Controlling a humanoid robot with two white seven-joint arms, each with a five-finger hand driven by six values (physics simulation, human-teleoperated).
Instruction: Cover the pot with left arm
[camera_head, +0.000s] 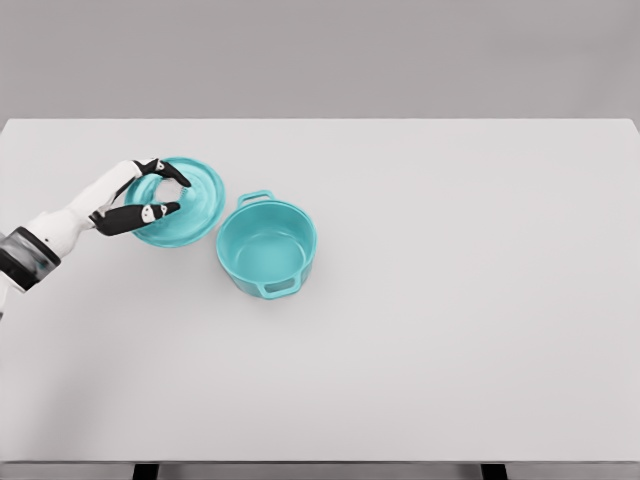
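Observation:
A teal lid (201, 208) lies on the white table (450, 320), just left of the open teal pot (266, 250). The pot stands upright with two side handles and nothing inside. My left hand (176, 195) reaches in from the left edge and sits over the middle of the lid. Its black-tipped fingers (172, 173) curl above the lid's knob and the thumb closes in from below, and the knob shows between them. The lid looks slightly tilted toward the camera. My right arm does not show.
The table's far edge runs behind the lid and the pot. Nothing else stands on the table.

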